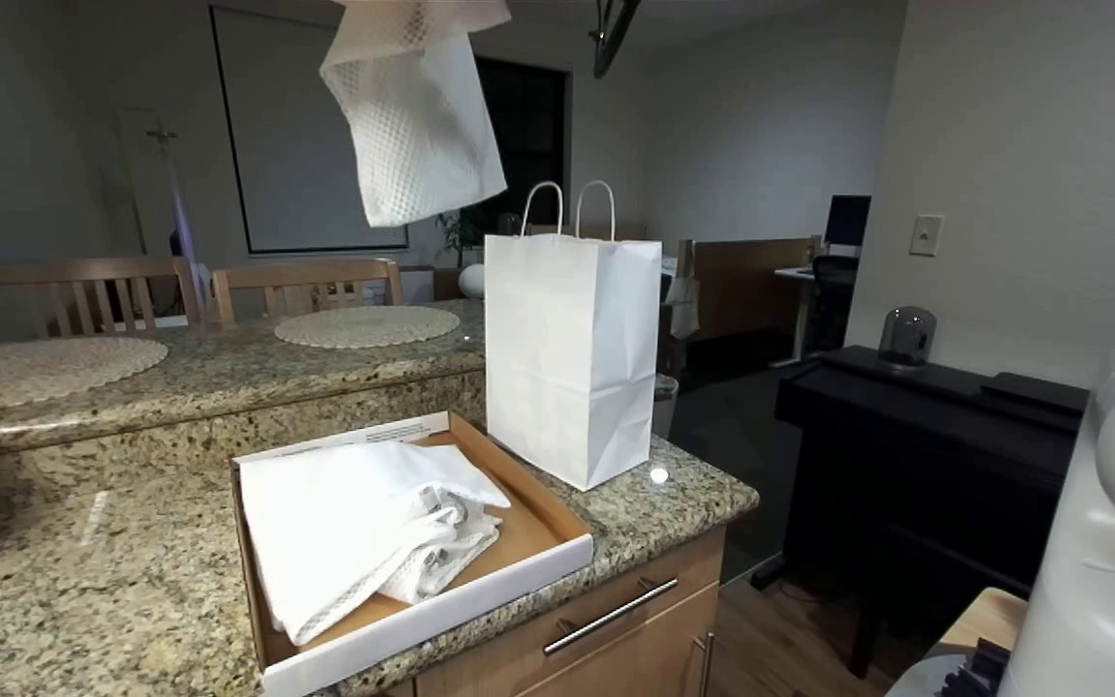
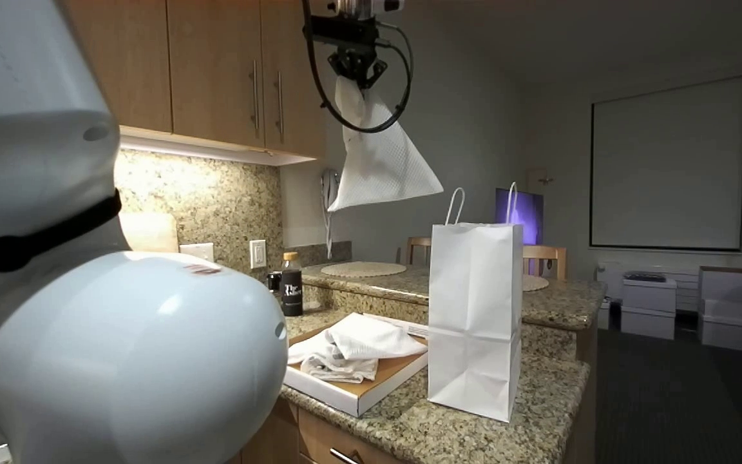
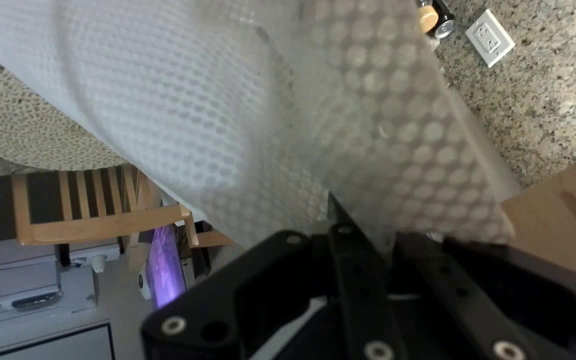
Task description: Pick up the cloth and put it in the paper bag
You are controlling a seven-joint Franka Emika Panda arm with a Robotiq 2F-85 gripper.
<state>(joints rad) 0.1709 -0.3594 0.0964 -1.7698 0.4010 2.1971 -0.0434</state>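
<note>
My gripper [image 2: 359, 80] is shut on a white textured cloth [image 2: 384, 161], which hangs down and spreads out below the fingers. The held cloth also shows at the top of an exterior view [image 1: 427, 131], where the gripper is out of frame. In the wrist view the cloth [image 3: 168, 95] fills much of the picture in front of the fingers [image 3: 365, 225]. The white paper bag [image 1: 540, 348] stands upright with handles up; it also shows in an exterior view [image 2: 474, 309]. The cloth hangs higher than the bag and off to its side. The bag's inside is hidden.
A shallow cardboard tray [image 1: 441, 618] beside the bag holds more white cloth [image 1: 335, 532]. The granite counter [image 1: 64, 581] has a raised ledge with round placemats [image 1: 369, 326]. A dark bottle [image 2: 291, 287] stands behind the tray. Wall cabinets [image 2: 216, 71] hang near the arm.
</note>
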